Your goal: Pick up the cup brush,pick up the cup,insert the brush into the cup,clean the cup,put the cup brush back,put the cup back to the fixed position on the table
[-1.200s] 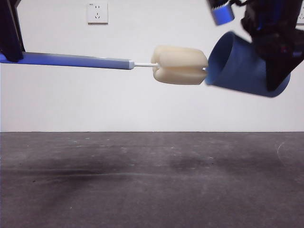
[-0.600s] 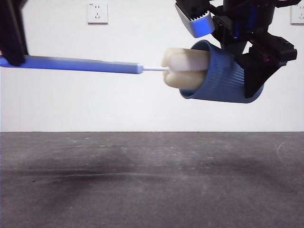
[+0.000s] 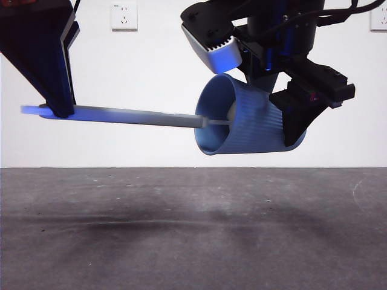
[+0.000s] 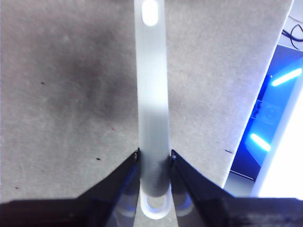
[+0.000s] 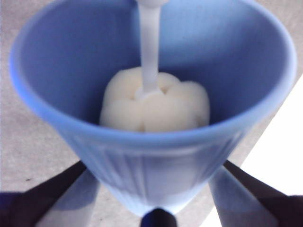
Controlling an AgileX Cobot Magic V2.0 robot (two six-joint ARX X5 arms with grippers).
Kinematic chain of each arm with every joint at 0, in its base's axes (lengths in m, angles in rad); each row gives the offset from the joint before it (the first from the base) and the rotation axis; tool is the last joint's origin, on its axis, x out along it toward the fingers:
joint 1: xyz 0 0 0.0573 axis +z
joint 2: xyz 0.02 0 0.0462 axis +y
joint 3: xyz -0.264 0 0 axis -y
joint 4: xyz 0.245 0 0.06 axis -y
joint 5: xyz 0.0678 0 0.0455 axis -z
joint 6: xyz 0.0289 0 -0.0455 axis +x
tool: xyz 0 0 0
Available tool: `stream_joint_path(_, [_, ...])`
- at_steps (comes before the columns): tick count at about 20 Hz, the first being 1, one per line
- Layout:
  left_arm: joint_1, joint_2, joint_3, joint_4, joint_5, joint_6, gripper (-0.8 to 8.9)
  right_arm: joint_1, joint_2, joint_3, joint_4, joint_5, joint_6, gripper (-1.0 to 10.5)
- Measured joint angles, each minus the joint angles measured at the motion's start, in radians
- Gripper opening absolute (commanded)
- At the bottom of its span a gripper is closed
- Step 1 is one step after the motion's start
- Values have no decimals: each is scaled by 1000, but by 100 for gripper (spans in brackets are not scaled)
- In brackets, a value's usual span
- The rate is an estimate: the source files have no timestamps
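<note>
The cup brush's point(image 3: 136, 115) cream sponge sits inside the tipped blue cup point(image 3: 248, 124).

The cup point(image 3: 251, 124) lies tipped on its side above the tabletop point(image 3: 193, 235), mouth leftward. The brush point(image 3: 139, 116) reaches into it from the left, head deep inside the cup.

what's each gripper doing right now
Left gripper: shut on the grey-handled cup brush.
Right gripper: shut on the blue ribbed plastic cup.

The cup brush point(image 3: 139, 116) reaches into the cup point(image 3: 248, 124); table point(image 3: 193, 241) below lies open.
</note>
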Motion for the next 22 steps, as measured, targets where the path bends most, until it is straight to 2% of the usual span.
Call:
stream_joint_path(9, [23,-3,0,-138,-12,-7,-8,13,2,0,-1,5,7,-12])
stream_joint_path(16, [66,-76,0,-237,-12,-10,-8,13,2,0,0,6,8,-12])
stream_joint_path(20, [66,-88,0,-231,-7,-10,-8,13,2,0,0,6,8,-12])
stream_joint_path(22, [66,-88,0,-192,27,-9,-8,13,2,0,0,5,8,-12])
